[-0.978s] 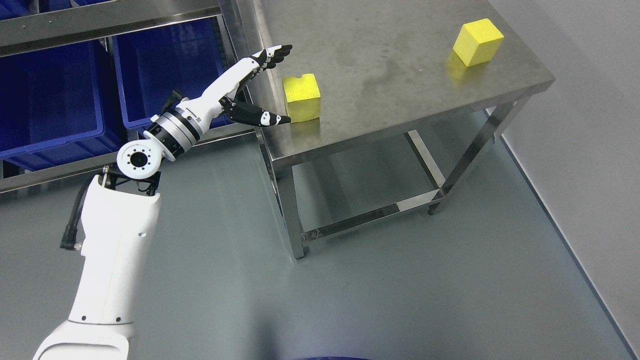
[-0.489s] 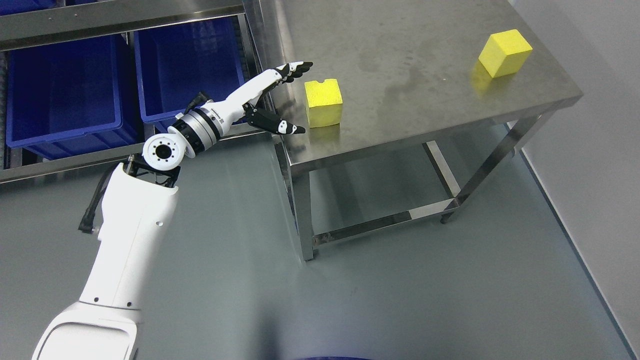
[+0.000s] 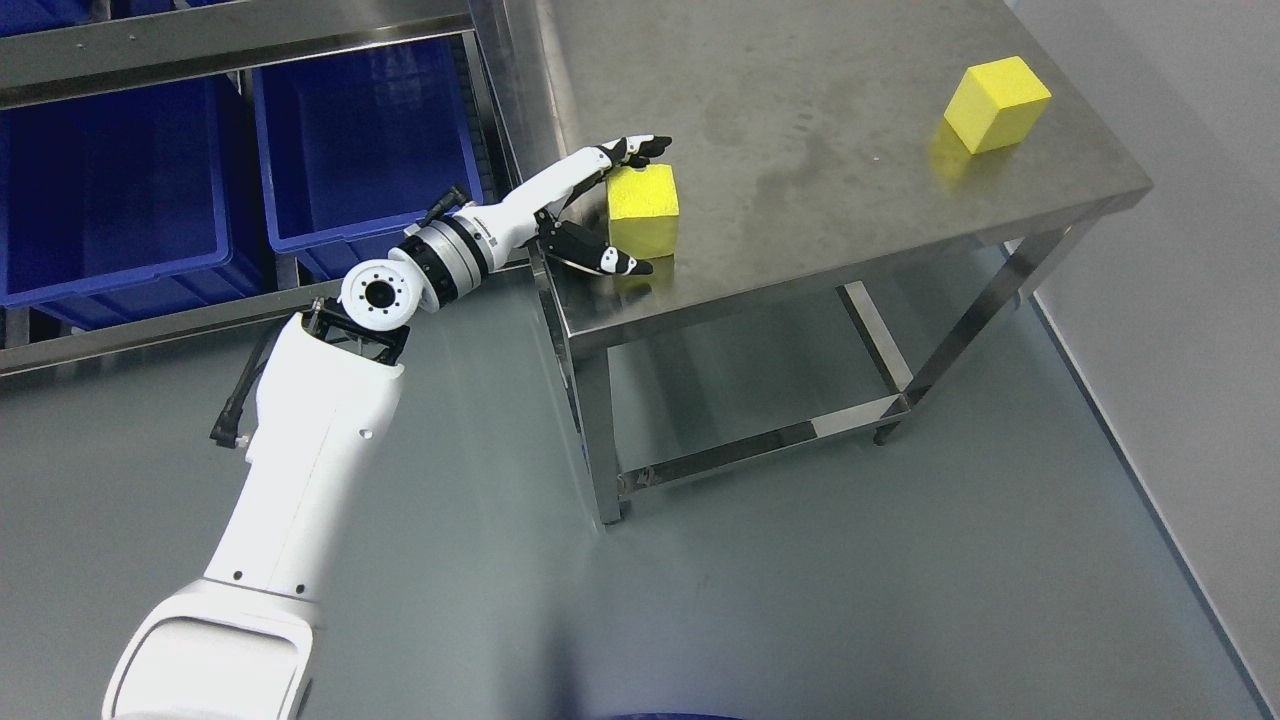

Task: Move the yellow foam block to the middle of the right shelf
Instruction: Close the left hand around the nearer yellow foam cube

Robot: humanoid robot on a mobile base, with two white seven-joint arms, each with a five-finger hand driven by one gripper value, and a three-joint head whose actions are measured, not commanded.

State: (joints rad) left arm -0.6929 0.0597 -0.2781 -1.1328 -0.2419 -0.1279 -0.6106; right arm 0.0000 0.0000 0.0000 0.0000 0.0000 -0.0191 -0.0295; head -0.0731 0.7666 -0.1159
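A yellow foam block (image 3: 645, 208) sits near the left front edge of the steel table (image 3: 820, 150). My left hand (image 3: 625, 205) reaches in from the lower left and is open around the block: the fingers (image 3: 640, 150) lie along its far top edge and the thumb (image 3: 600, 260) is by its near bottom edge. The hand is not closed on the block. A second yellow foam block (image 3: 996, 90) sits at the table's far right.
A steel shelf rack (image 3: 230, 30) stands to the left of the table, with blue bins (image 3: 360, 140) on its lower level. The grey floor (image 3: 800, 600) lies in front. A light wall (image 3: 1200, 200) runs along the right.
My left hand has moved right, from beside the block to around it, fingers now over its top edge. The camera also shifted.
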